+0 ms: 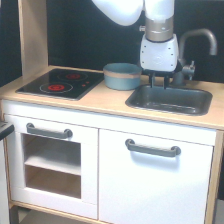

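Well, the toy kitchen's bench (107, 102) is wide and made of pale wood, with white doors below. Next, the white arm (159, 30) comes down from the top. On the right is a dark sink (170, 100) with a gray tap (197, 40) behind it. On the left sits a black stove (60, 83) with red rings. A blue pot (122, 76) stands between them. Just above the sink's far edge hang the fingers (159, 80), a little spread, pinching nothing.

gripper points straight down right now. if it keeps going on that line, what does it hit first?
Probably the sink. The gripper hangs fingers-down over the basin's back left part, nothing visible between. Depth is unclear from this single view, so it could instead meet the rear rim. The blue pot sits off to the exterior view's left.
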Tool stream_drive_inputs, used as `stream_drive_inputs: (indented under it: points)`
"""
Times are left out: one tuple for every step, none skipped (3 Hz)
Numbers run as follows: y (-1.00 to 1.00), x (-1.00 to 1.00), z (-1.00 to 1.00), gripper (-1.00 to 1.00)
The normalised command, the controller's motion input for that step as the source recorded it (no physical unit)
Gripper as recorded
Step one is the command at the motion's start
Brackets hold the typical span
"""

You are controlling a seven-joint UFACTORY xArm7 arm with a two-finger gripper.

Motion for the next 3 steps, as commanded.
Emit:
stream_drive_inputs:
  points:
    - [1.00,1.00,-1.00,-0.85]
    - [1.00,1.00,-1.00,-0.45]
    - [0.97,1.00,1.00,-1.00]
